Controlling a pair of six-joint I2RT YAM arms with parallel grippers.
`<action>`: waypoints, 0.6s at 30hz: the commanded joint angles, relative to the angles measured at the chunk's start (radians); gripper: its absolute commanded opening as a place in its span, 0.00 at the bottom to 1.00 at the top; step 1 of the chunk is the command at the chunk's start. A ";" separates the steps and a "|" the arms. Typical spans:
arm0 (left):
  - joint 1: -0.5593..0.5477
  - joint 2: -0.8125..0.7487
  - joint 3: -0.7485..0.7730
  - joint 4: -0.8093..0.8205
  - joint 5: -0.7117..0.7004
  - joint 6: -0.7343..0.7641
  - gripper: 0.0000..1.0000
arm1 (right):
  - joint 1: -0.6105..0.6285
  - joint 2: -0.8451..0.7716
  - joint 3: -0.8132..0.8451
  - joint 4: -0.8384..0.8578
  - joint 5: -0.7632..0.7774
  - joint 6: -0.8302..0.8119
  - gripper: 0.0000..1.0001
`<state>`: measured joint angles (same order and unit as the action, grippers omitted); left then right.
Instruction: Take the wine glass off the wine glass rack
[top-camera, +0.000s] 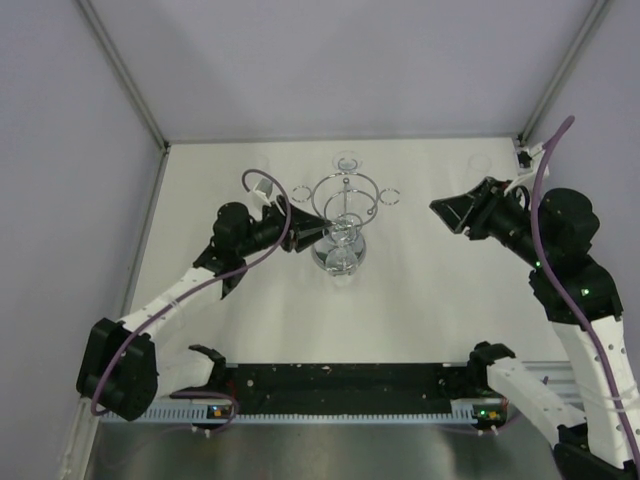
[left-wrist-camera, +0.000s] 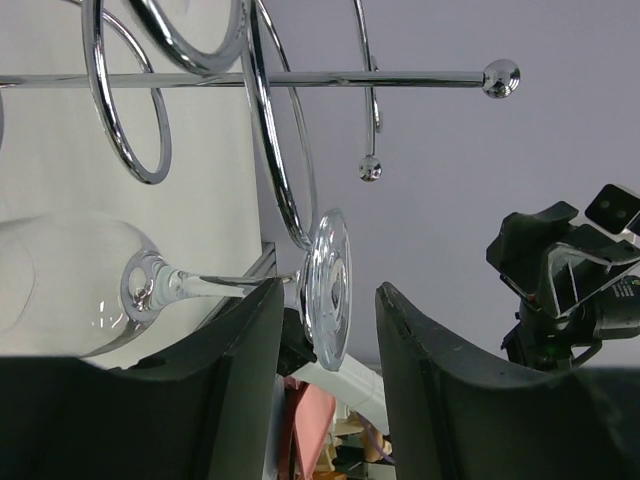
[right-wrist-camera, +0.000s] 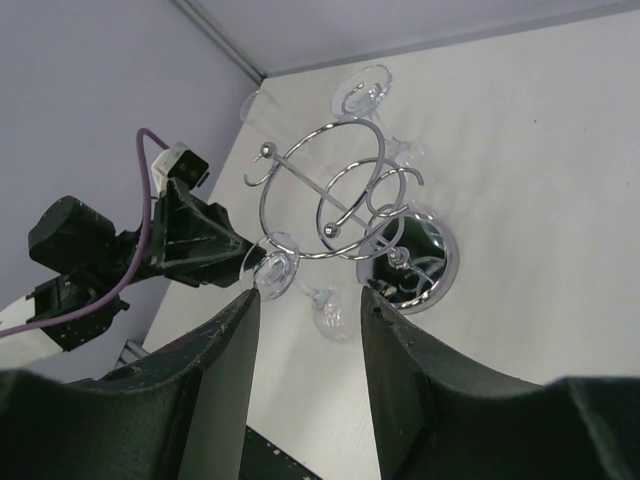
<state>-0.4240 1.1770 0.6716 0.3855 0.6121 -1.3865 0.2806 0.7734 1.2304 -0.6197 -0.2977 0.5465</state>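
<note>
The chrome wine glass rack (top-camera: 343, 205) stands mid-table on its round mirrored base (right-wrist-camera: 432, 272). A clear wine glass hangs upside down from a ring on its near side, with its foot (left-wrist-camera: 328, 290) up, stem (left-wrist-camera: 205, 285) slanting and bowl (left-wrist-camera: 60, 295) lower. It also shows in the right wrist view (right-wrist-camera: 272, 268). My left gripper (left-wrist-camera: 330, 345) is open, and the glass foot sits between its fingers (left-wrist-camera: 240, 390), close to the left one. My right gripper (top-camera: 450, 215) is open and empty, held well to the right of the rack.
A second glass (right-wrist-camera: 362, 92) hangs on the rack's far side. Several empty wire rings (left-wrist-camera: 125, 100) and a ball-tipped bar (left-wrist-camera: 498, 78) surround the held glass. Grey walls enclose the table; a black rail (top-camera: 340, 385) runs along the near edge.
</note>
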 joint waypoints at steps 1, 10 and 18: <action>-0.013 0.001 0.049 0.087 -0.005 -0.006 0.46 | 0.015 -0.014 -0.005 0.043 0.002 -0.005 0.45; -0.022 0.000 0.048 0.107 0.003 -0.016 0.35 | 0.019 -0.019 -0.014 0.049 -0.003 0.000 0.45; -0.022 -0.028 0.052 0.085 0.009 -0.009 0.33 | 0.019 -0.019 -0.025 0.054 -0.007 0.001 0.44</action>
<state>-0.4412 1.1828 0.6792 0.4122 0.6117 -1.3937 0.2852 0.7658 1.2106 -0.6098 -0.2981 0.5461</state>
